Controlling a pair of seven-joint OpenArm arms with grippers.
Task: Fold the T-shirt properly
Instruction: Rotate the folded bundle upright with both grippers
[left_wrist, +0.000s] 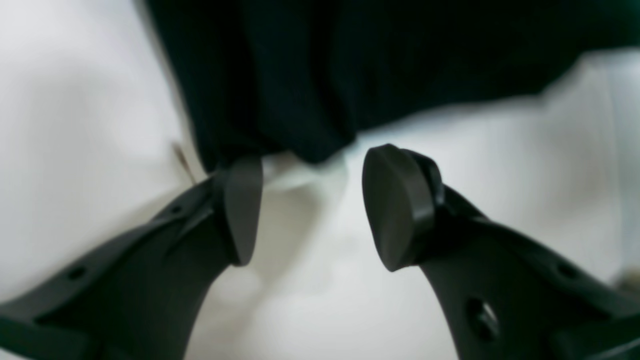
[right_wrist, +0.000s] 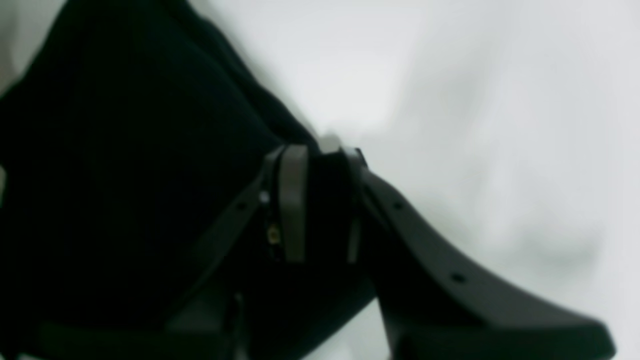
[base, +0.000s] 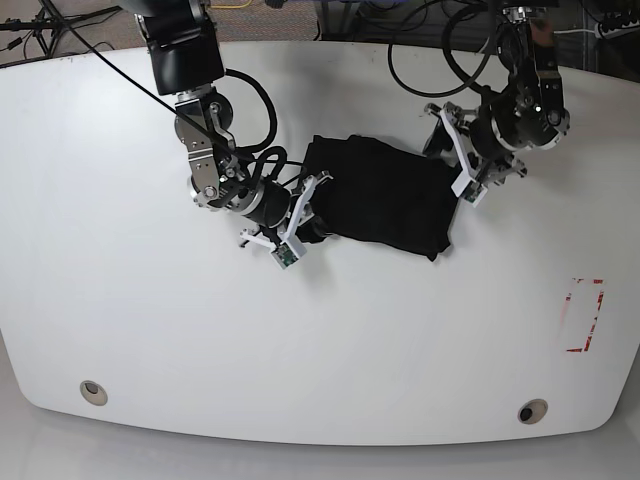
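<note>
Both wrist views are blurred; the T-shirt (left_wrist: 310, 75) runs past the top edge in the left one, no lettering showing. In the right wrist view the right gripper (right_wrist: 320, 200) is partly lost against black cloth, its fingertips hard to separate

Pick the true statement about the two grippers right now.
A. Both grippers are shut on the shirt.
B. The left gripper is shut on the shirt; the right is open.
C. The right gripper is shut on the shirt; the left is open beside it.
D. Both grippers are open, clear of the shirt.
C: the right gripper pinches black cloth of the T-shirt between its fingers, while the left gripper shows a wide gap over bare table.
</note>
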